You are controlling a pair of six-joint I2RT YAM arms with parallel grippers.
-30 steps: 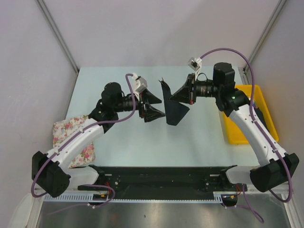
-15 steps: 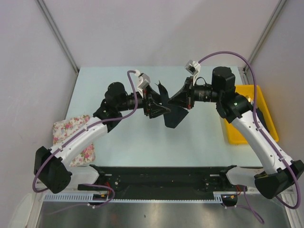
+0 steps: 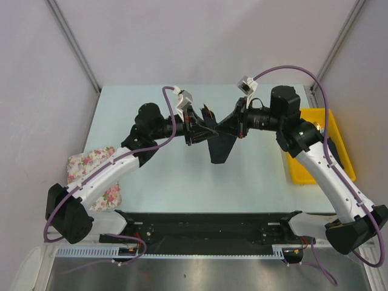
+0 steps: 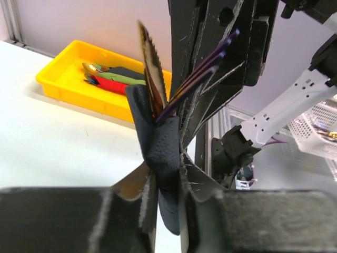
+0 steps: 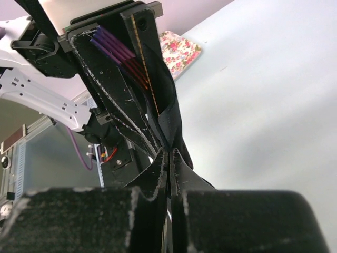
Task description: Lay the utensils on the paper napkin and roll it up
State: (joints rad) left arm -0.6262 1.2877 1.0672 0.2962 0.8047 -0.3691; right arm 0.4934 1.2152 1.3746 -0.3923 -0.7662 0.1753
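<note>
1. The paper napkin [image 3: 219,148] is not on the table [image 3: 151,182]. It hangs in the air over the middle of it, between the two arms, as a loosely folded black sheet whose free corner points toward the near edge.
2. The right gripper [image 3: 220,127] comes from the right side, and its fingers are pressed together on a fold of the napkin.
3. The left gripper [image 3: 207,128] comes from the left side and meets it almost tip to tip. In the left wrist view its fingers [image 4: 148,203] stand narrow, with the napkin filling the gap between them, so it appears to pinch the napkin too.
4. The utensils [image 4: 149,66] sit inside the fold. One thin orange-brown piece with a toothed edge rises straight away from both pairs of fingertips, so its long axis runs across the fingers and not along them.
5. Both arms are equally near to the bundle. By judgement, the next move depends on keeping the fold tight around this long axis, because a slack pinch may let the piece slide out.
6. The yellow tray [image 3: 320,118] at the right holds a red roll [image 4: 111,85] and a green roll [image 4: 122,78]. The floral cloth [image 3: 91,176] lies at the left edge. Both are well apart from the bundle, and nothing stands under it.
</note>
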